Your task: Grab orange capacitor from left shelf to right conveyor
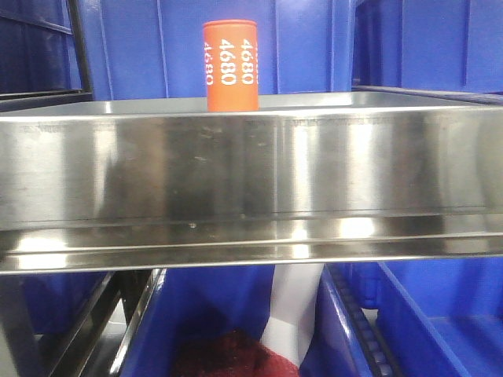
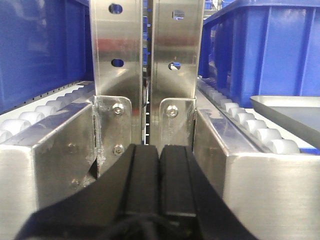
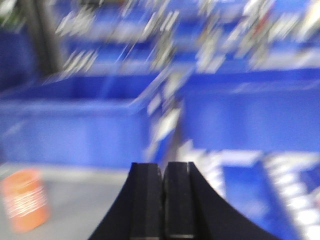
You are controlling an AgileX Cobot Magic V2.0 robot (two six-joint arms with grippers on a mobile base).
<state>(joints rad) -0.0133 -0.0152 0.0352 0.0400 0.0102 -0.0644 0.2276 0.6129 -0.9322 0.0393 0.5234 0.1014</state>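
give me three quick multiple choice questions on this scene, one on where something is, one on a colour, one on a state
1. Where does the orange can stand?
A. on the steel shelf
B. on the floor
C. between a gripper's fingers

2. What colour are the numerals on the can?
A. black
B. white
C. yellow

3. How is the left gripper?
A. wide open
B. shut on the can
C. shut, holding nothing

Answers:
1 A, the front view shows it upright on the shelf top.
2 B, "4680" is printed in white.
3 C, the left wrist view shows its pads pressed together with nothing between.
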